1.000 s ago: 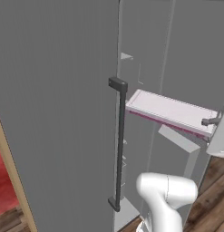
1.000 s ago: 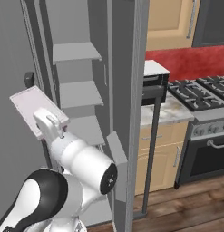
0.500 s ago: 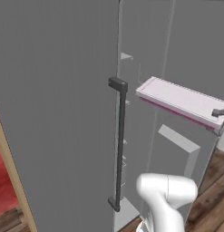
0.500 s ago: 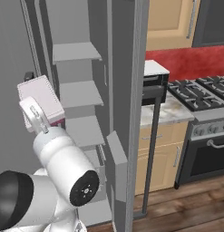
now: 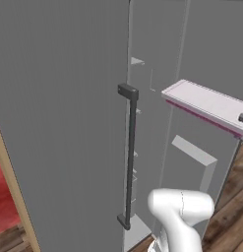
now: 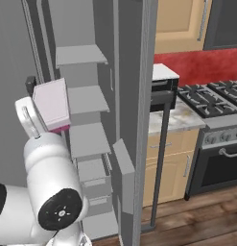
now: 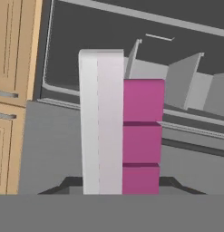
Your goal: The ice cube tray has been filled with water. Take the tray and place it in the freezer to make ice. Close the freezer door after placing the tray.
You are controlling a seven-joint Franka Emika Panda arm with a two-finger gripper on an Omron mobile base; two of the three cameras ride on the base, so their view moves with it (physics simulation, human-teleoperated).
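- Since the earlier frame, ice cube tray (image 5: pixel 206 101) sits higher and further right in left base view; in right base view (image 6: pixel 52 102) it has gone from low at the left edge up to the shelf fronts
- Same interval: arm has swung so its white elbow (image 6: pixel 49 158) stands directly under the tray in right base view; base views otherwise unshifted
- No brand, label or readable writing on tray, fridge or cabinets
- Arm pose: white links rise from the bottom edge of both base views; wrist reaches up and forward, hand at the tray's near end
- Gripper (image 7: pixel 120 183): fingers narrow and clamped on the near end of the tray; dark finger tip (image 5: pixel 242 117) shows on the tray's top face in left base view
- Tray held roughly level, long axis running away from the hand; pale pink-white top, magenta edge along its underside
- Hand view: tray seen edge-on, pale band beside a magenta band cut into three blocks
- Tray location: in the air at the open front of the freezer (image 6: pixel 88 139), level with its upper shelves (image 6: pixel 86 99); cannot tell whether it touches a shelf
- Freezer door (image 5: pixel 59 123) stands open, dark vertical bar handle (image 5: pixel 130 157) near its free edge, left of the tray in left base view
- Right base view: stove (image 6: pixel 211 103) and wooden cabinets (image 6: pixel 170 158) at right edge, well apart from the tray
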